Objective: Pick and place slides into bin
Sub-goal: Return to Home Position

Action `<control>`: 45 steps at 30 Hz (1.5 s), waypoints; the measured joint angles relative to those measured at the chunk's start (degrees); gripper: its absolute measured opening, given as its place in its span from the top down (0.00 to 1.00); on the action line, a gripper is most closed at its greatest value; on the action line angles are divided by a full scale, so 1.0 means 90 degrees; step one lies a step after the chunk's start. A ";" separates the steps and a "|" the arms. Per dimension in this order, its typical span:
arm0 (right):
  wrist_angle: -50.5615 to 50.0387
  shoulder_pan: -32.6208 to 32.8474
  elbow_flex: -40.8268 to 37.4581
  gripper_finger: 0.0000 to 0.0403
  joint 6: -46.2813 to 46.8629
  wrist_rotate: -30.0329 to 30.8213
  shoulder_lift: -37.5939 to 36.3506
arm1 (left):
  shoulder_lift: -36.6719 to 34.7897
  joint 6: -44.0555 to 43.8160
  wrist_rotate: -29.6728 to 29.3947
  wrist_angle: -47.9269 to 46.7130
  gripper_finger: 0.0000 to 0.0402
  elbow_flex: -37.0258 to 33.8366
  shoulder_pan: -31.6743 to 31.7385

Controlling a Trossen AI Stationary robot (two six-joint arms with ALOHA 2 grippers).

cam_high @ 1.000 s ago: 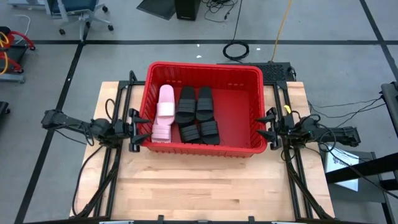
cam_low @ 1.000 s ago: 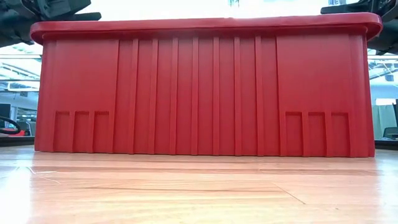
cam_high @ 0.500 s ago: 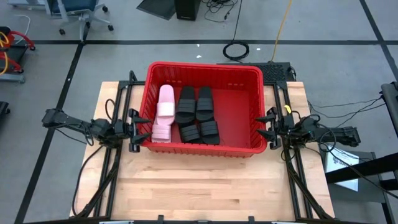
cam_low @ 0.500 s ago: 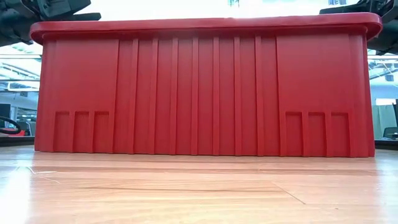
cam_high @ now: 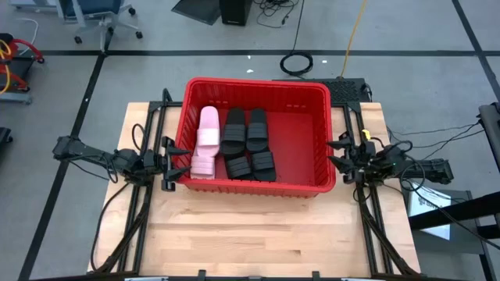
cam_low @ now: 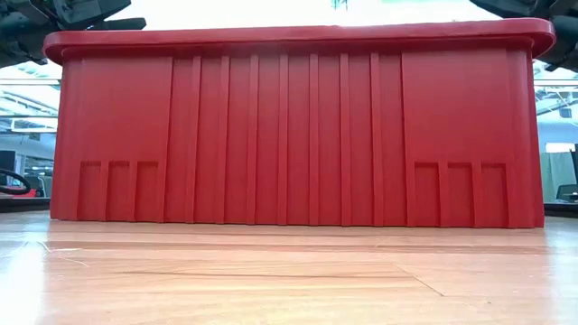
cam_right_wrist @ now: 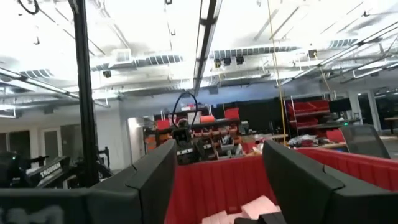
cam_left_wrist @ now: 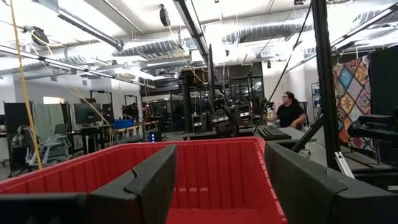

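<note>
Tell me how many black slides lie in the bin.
4, all in the bin: one black slide beside the pink ones, one right of it, two more nearer the front wall. None seems hidden.

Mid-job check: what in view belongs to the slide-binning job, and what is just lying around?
Job: red bin; pink slides and black slides inside it; left gripper and right gripper, both open, at the bin's ends.
Lying about: coiled cable and office chair on the floor; person in the room beyond.
</note>
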 joint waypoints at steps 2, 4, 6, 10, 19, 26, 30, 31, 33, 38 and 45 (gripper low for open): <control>-0.0028 0.0000 0.0000 0.42 -0.0009 -0.0007 0.0000 | 0.0000 0.0001 0.0000 0.0007 0.38 0.0000 0.0000; -0.0033 0.0000 0.0000 0.42 -0.0019 -0.0012 0.0001 | 0.0000 0.0001 0.0000 0.0013 0.38 0.0000 0.0000; -0.0017 0.0000 0.0000 0.43 -0.0022 -0.0015 0.0000 | 0.0000 0.0001 0.0002 0.0018 0.38 0.0000 0.0000; -0.0010 0.0000 0.0000 0.44 -0.0037 -0.0024 0.0000 | 0.0000 0.0001 0.0005 0.0025 0.38 0.0000 0.0000; 0.0006 0.0002 0.0000 0.43 -0.0041 -0.0032 -0.0005 | 0.0000 0.0004 0.0034 0.0040 0.38 0.0000 0.0000; 0.0014 0.0002 0.0000 0.44 -0.0044 -0.0032 -0.0005 | 0.0000 0.0004 0.0033 0.0044 0.38 0.0000 0.0000; 0.0014 0.0002 0.0000 0.43 -0.0044 -0.0033 -0.0005 | 0.0000 0.0004 0.0032 0.0045 0.38 0.0000 0.0000; 0.0014 0.0002 0.0000 0.42 -0.0044 -0.0034 -0.0006 | 0.0000 0.0004 0.0032 0.0045 0.38 0.0000 0.0000; 0.0014 0.0002 0.0000 0.42 -0.0044 -0.0034 -0.0007 | 0.0000 0.0005 0.0032 0.0047 0.38 0.0000 0.0000; 0.0016 0.0002 0.0000 0.43 -0.0044 -0.0034 -0.0007 | 0.0000 0.0004 0.0030 0.0050 0.38 0.0002 0.0000; 0.0016 0.0005 0.0000 0.43 -0.0044 -0.0034 -0.0007 | 0.0000 0.0005 0.0029 0.0052 0.38 0.0002 0.0000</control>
